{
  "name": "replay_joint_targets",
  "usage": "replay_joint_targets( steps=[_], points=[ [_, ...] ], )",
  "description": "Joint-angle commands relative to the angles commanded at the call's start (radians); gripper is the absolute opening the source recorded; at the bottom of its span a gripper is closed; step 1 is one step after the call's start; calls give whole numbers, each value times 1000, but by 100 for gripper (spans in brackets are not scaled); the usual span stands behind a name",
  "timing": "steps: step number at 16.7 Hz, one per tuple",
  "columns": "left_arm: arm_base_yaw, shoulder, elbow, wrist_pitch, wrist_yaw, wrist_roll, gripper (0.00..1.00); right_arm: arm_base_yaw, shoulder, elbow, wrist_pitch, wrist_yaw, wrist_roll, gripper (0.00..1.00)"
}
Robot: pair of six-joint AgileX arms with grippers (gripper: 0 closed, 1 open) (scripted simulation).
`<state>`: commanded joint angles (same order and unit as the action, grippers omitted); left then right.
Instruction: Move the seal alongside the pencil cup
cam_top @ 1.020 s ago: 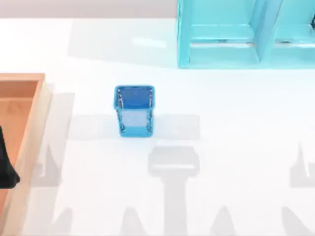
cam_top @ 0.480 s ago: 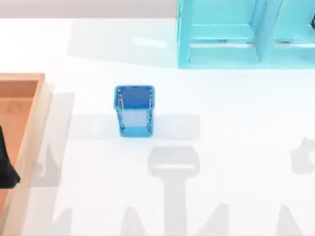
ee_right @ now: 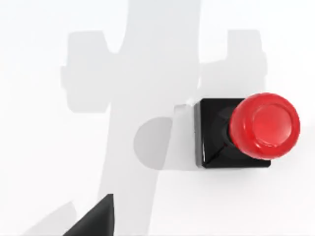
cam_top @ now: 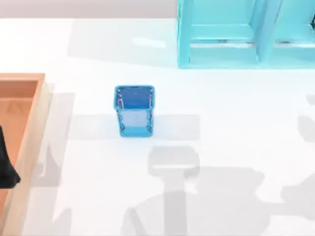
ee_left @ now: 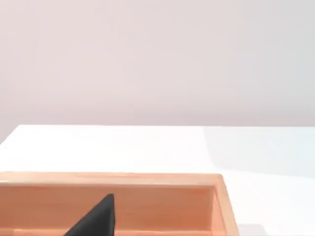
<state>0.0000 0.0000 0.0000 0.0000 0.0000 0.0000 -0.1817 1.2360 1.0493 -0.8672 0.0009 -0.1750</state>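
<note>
**Operator:** What changed since the earlier top view?

**Observer:** Shadows, mostly. You had narrow pointed shadows along the near edge of the white surface (cam_top: 98, 59); now a broad grey shadow spreads across its near right part. The pencil cup (cam_top: 134, 110) has not shifted: you see it upright, left of centre.

**Operator:** Where is the seal?

**Observer:** You find it in the right wrist view. The seal (ee_right: 246, 130) stands upright on the surface, red round knob on its black square base, looked down on from above. It casts a round shadow to one side.

**Operator:** And relative to the right pincer?

**Observer:** You see one dark fingertip (ee_right: 96, 219) at the frame's edge, well apart from the seal and not touching it. Whether that pincer is open or closed, you cannot tell.

**Operator:** The left arm?

**Observer:** You see it parked over the wooden tray (cam_top: 29, 128) at the surface's left side, a dark part of it (cam_top: 6, 164) at the top view's left edge. Its wrist view shows one dark fingertip (ee_left: 96, 219) above the tray's inner wall (ee_left: 162, 206); its pincer's state cannot be told either.

**Operator:** Anything else?

**Observer:** A light-blue shelf unit (cam_top: 221, 54) stands at the far right.
</note>
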Motion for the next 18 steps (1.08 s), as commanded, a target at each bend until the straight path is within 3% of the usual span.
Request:
replay_joint_targets(
  steps=[9,18],
  points=[
    [0,0,0,0,0,0,100,-93,597,533,-422,0,-85,100],
    [0,0,0,0,0,0,100,-96,641,557,-434,0,-90,100]
  ],
)
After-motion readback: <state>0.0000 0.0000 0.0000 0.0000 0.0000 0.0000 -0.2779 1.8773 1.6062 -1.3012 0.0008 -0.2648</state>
